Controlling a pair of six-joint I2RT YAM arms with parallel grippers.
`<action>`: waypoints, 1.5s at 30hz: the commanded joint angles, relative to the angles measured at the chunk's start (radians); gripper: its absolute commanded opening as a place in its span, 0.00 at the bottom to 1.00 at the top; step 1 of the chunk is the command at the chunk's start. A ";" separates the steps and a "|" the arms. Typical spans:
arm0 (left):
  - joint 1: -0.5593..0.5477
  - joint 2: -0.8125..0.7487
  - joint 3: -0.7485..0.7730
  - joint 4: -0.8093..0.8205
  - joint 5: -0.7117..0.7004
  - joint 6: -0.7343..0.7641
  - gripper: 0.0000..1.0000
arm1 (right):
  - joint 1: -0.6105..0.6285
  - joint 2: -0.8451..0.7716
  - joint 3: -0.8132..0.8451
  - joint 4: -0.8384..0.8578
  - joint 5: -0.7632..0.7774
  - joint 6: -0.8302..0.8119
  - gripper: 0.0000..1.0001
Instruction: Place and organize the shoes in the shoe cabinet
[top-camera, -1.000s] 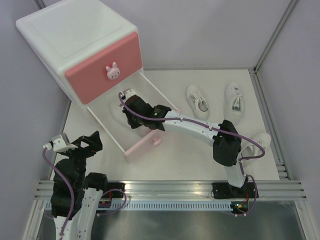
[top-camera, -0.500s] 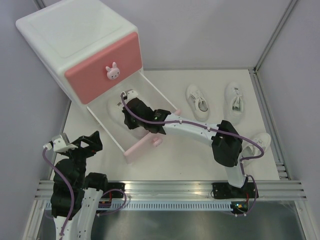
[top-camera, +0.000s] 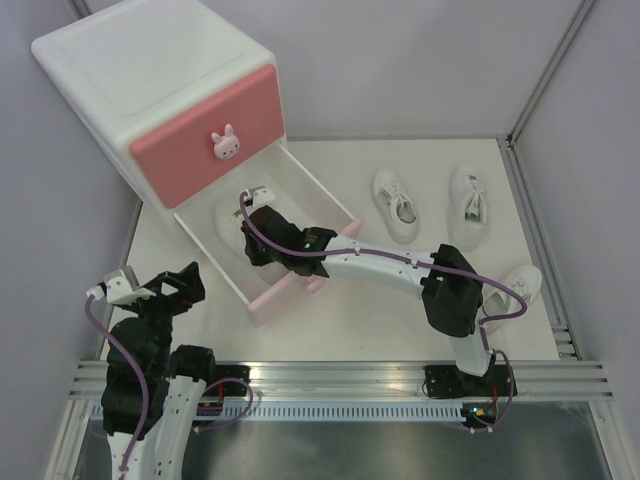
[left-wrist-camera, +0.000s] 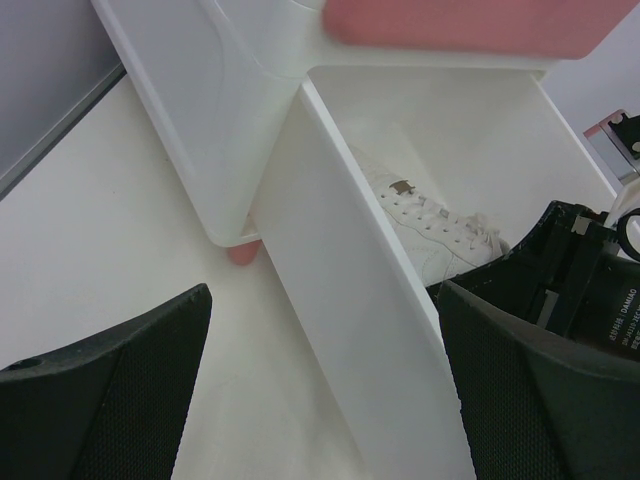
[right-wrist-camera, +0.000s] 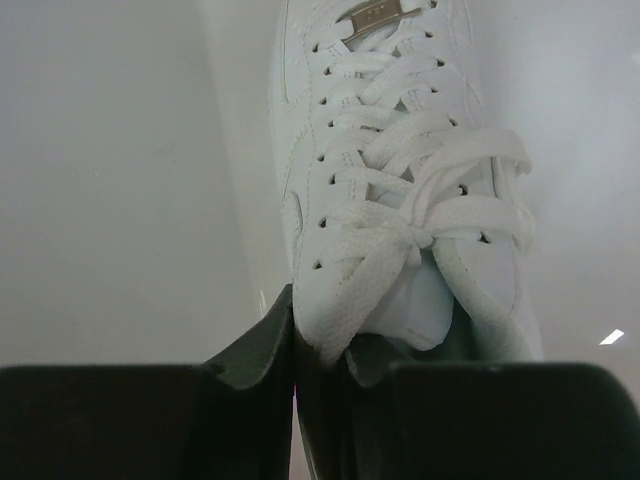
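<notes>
White sneaker (right-wrist-camera: 390, 180) heel-end gripped by right claw (right-wrist-camera: 322, 360), inside drawer (left-wrist-camera: 340, 300).

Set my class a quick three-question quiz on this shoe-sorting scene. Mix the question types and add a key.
1. How many shoes lie on the table, outside the cabinet?
2. True or false: the left claw is open and empty.
3. The right claw grips a shoe that is: A) on the cabinet's top; B) inside the open lower drawer; C) on the bare table.
Key: 1. three; 2. true; 3. B.
</notes>
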 joint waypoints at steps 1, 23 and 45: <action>0.008 -0.040 -0.009 0.010 -0.014 -0.011 0.96 | 0.007 -0.077 0.030 0.064 0.025 0.029 0.24; 0.008 -0.042 -0.009 0.009 -0.016 -0.011 0.96 | 0.018 -0.159 0.147 -0.161 -0.015 0.015 0.81; 0.008 -0.048 -0.007 0.010 -0.007 -0.010 0.98 | -0.275 -0.574 -0.059 -0.369 0.122 -0.189 0.98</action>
